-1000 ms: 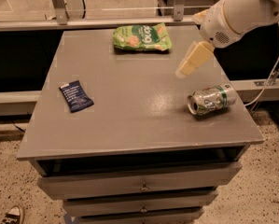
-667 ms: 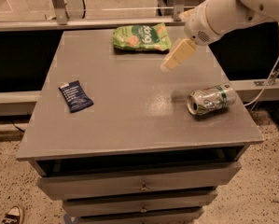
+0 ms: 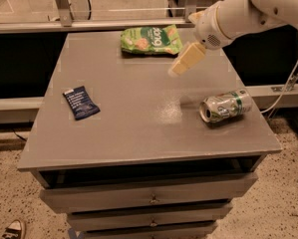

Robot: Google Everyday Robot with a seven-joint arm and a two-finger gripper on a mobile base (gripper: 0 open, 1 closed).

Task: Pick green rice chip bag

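The green rice chip bag [image 3: 151,40] lies flat at the far middle of the grey table [image 3: 138,133]. It is bright green with white lettering and pictures of pale round crackers. My gripper [image 3: 183,62] hangs from the white arm that reaches in from the upper right. It is above the table, just to the right of and slightly nearer than the bag, not touching it. Its cream-coloured fingers [image 3: 187,59] point down and to the left.
A small dark blue wrapper [image 3: 80,102] lies at the left of the table. A silver-green drink can [image 3: 225,106] lies on its side near the right edge. Drawers sit under the tabletop. A cable [image 3: 288,83] hangs at the right.
My gripper has moved left and toward the far side of the table, from above the can's area to close beside the green bag. The objects have not moved.
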